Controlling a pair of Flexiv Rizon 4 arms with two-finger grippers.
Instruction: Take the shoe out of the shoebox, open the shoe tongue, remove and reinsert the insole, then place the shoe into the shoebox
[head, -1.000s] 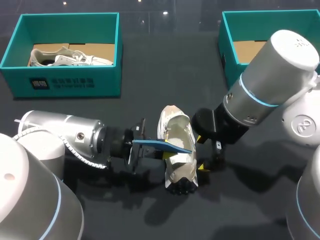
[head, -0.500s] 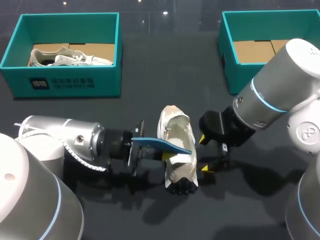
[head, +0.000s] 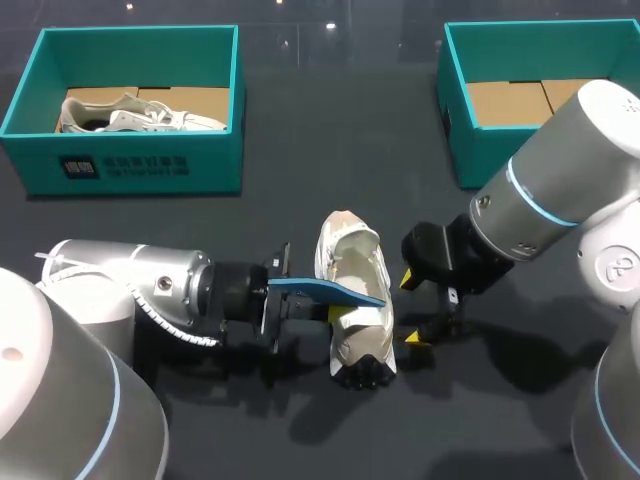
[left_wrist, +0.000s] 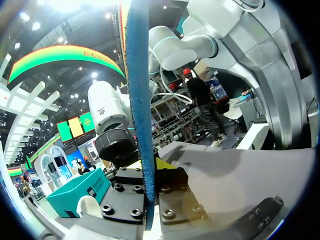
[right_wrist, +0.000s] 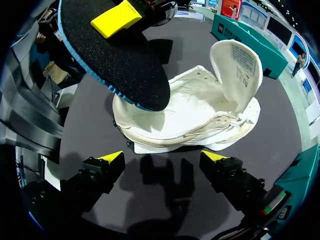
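Okay, head view: our left gripper (head: 332, 308) clamps the blue insole (head: 325, 291) over the shoe (head: 352, 250) at lower centre, with the right gripper (head: 410, 309) spread, empty, just right of it. Left wrist: insole edge-on between the fingers. Right wrist shows the raised tongue (right_wrist: 236, 67).

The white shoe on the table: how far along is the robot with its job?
Done: the shoe lies out on the table, its tongue folded open, its insole out. In hand: the left gripper holds the blue insole above the shoe; the right gripper sits open beside it. Left: slide the insole back in, then put the shoe into a teal shoebox.
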